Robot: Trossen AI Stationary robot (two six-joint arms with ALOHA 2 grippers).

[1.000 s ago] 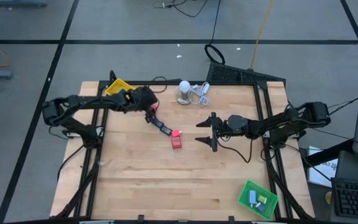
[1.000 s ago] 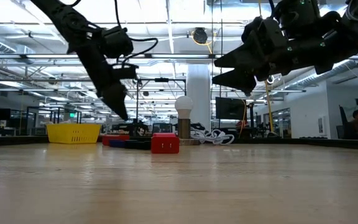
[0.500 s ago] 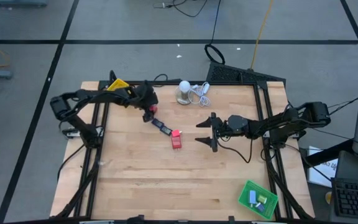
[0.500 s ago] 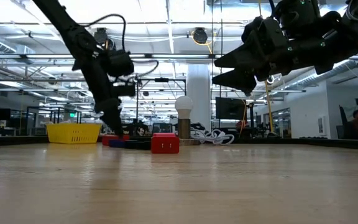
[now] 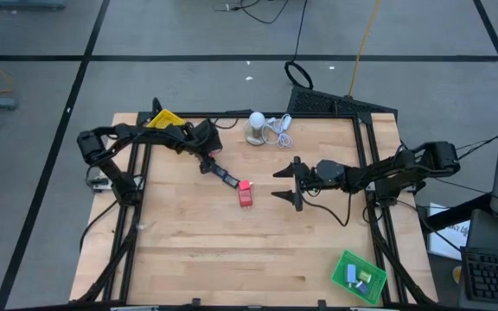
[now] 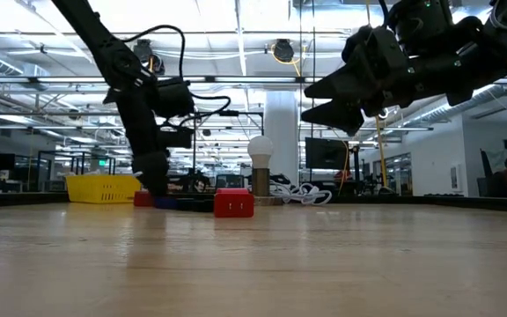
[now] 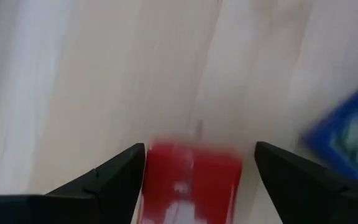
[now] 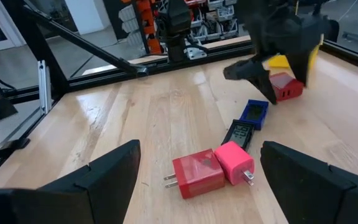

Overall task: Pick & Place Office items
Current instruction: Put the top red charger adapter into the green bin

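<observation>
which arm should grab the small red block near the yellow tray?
Left. Its hand is open, down at the table, straddling the red block. The right hand hovers open, apart from it, nearer the red and pink pair.

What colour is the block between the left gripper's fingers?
Red block, between the open left gripper fingers; the left wrist view shows it best.

Open industrial lab: ceiling strip lights (image 6: 236,40), machinery racks (image 8: 185,25) behind table

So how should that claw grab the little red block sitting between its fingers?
Probably straight down from above, pinching its two opposite flat sides: the small red block lies flat on the wooden table, centred between the open left gripper fingers, near the blue block.
</observation>
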